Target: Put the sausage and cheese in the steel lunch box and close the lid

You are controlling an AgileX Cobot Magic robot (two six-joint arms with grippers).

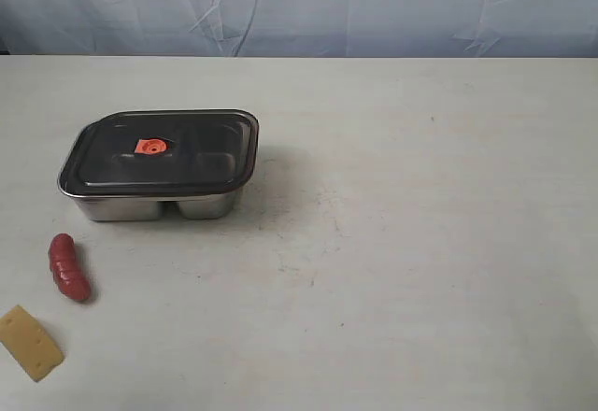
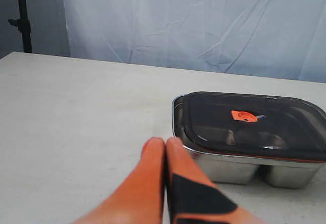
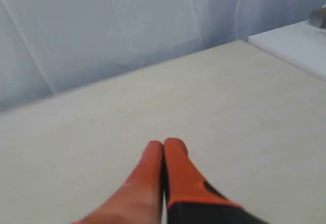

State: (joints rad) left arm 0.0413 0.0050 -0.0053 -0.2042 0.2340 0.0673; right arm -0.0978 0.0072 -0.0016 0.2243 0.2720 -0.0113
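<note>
The steel lunch box (image 1: 149,205) stands at the left of the table with the dark lid (image 1: 187,154) lying on top, its orange valve tab (image 1: 150,147) in the middle. In front of the box lie the red sausage (image 1: 68,267) and, nearer the corner, the yellow cheese (image 1: 30,343). In the left wrist view the lunch box (image 2: 229,168) and lid (image 2: 275,127) sit just beyond my left gripper (image 2: 165,143), which is shut and empty. My right gripper (image 3: 163,145) is shut on nothing above bare table. Neither gripper shows in the exterior view.
A pale cloth backdrop (image 1: 299,5) hangs behind the table's far edge. A dark stand (image 2: 21,15) rises beyond the table in the left wrist view. A white ledge (image 3: 293,43) borders the table in the right wrist view.
</note>
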